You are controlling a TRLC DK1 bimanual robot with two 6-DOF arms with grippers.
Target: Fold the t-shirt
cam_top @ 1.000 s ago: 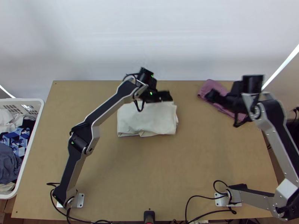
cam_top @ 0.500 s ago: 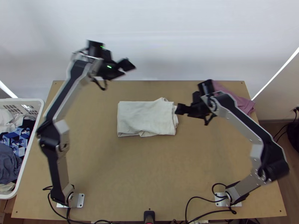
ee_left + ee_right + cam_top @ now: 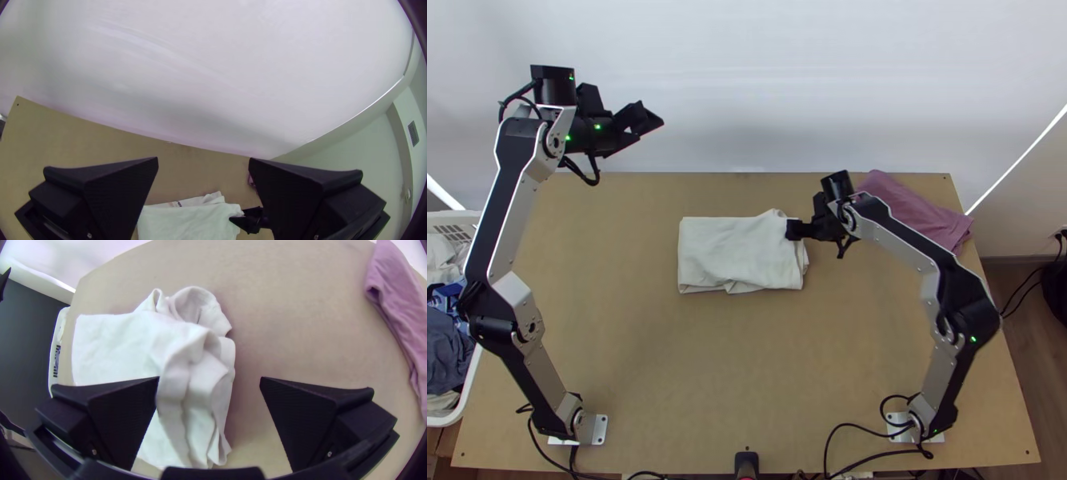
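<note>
- Right gripper (image 3: 793, 230), fingers spread, over the folded white t-shirt (image 3: 735, 252)'s layered edge
- Left gripper (image 3: 648, 120) up high, fingers wide apart
- Purple cloth (image 3: 915, 212) at the far right

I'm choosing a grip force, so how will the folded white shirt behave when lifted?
The folded white shirt will probably be floppy, since its near edge sags in soft waves. Its layers may slip apart, as they lie loosely stacked at the end by the right gripper. It is unlikely to roll, lying flat.
</note>
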